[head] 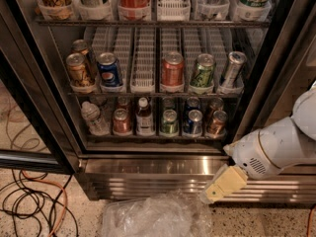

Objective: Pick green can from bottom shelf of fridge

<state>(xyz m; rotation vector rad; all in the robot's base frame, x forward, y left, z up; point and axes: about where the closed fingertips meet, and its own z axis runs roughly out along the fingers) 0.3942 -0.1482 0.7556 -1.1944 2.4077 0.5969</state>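
Observation:
The fridge (276, 73) stands open, with its racks in full view. On the bottom shelf (153, 137) the green can (169, 122) stands upright in the front row, dark green with a silver lid, between a small bottle (144, 116) and a blue can (193, 122). My gripper (221, 185), cream-coloured on a white arm (269, 152), hangs low at the right in front of the ribbed steel base (148, 174). It is below and to the right of the green can, well apart from it, and holds nothing that I can see.
A red can (122, 121), a water bottle (92, 118) and a brown can (217, 123) share the bottom shelf. The rack above holds a brighter green can (203, 73) and others. Crumpled clear plastic (148, 216) lies on the floor; cables (29, 201) lie at the left.

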